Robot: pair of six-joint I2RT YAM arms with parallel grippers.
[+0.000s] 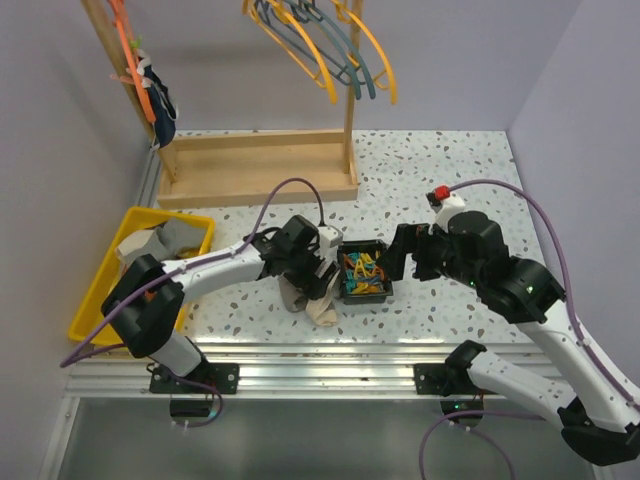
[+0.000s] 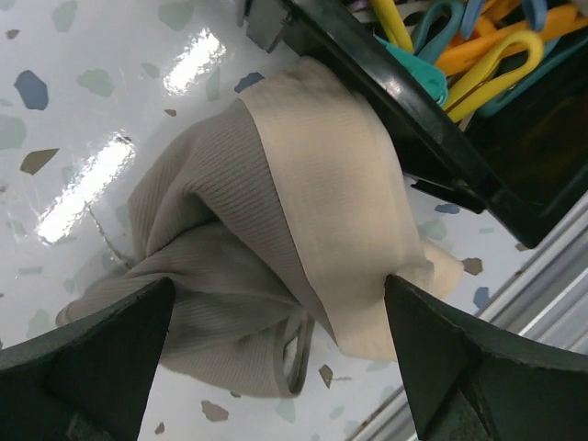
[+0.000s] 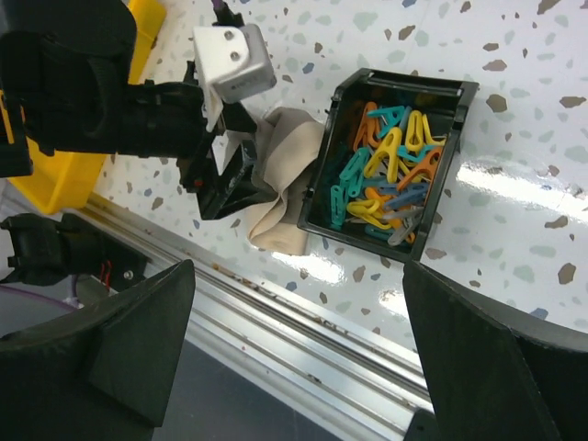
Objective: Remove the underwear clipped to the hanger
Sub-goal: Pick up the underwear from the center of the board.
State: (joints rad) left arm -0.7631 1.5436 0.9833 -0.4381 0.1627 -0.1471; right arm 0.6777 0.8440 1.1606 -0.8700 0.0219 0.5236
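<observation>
Top external view gave us the clearest layout. A pale brief (image 1: 318, 303) lay crumpled on the speckled table (image 1: 450, 170), touching the black clip box (image 1: 345, 245) at the box's eight o'clock. The left gripper (image 1: 318, 280) hung right over that brief, which spilled out at the gripper's six o'clock towards the near table edge. From the left wrist we saw both fingers (image 2: 101, 358) spread wide, one at each side of the bunched cloth, with its broad light band running between them. We could not tell whether either finger pressed the fabric; nothing was pinched.

The right gripper (image 1: 400, 255) hung high above the table, in the top view at the box's three o'clock. In its wrist view the jaws stood wide apart and held nothing, and the box of coloured clips (image 3: 386, 175) lay beyond them at twelve o'clock.

At ten o'clock of the table, well apart from both grippers, a dark brief (image 1: 162, 108) hung on an orange hanger (image 1: 138, 70) at the wooden rack (image 1: 260, 175). More grey cloth (image 1: 168, 238) lay in the yellow bin (image 1: 98, 295) at the box's nine o'clock.
</observation>
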